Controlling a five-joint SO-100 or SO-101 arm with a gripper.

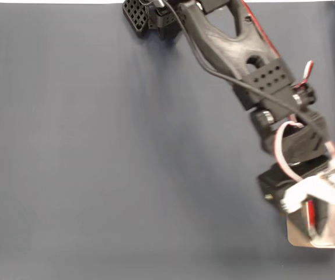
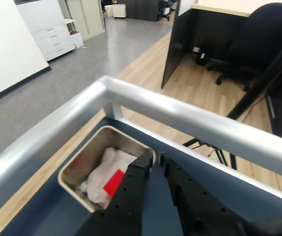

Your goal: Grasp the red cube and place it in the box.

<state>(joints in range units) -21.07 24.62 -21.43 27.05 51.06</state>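
Observation:
The box (image 2: pixel 79 164), a light grey tin with white padding inside, sits in the corner of the table in the wrist view. The red cube (image 2: pixel 113 183) lies on the padding in the box, partly hidden behind my left finger. My gripper (image 2: pixel 155 158) hangs over the box's right rim with its fingertips apart and nothing between them. In the fixed view the box (image 1: pixel 293 235) shows at the bottom right edge, mostly covered by my gripper (image 1: pixel 321 228).
A dark blue mat (image 1: pixel 126 151) covers the table. The arm's base (image 1: pixel 150 17) stands at the top edge. In the wrist view a silver rail (image 2: pixel 190 120) borders the table just beyond the box, with office floor and a chair (image 2: pixel 259 39) beyond.

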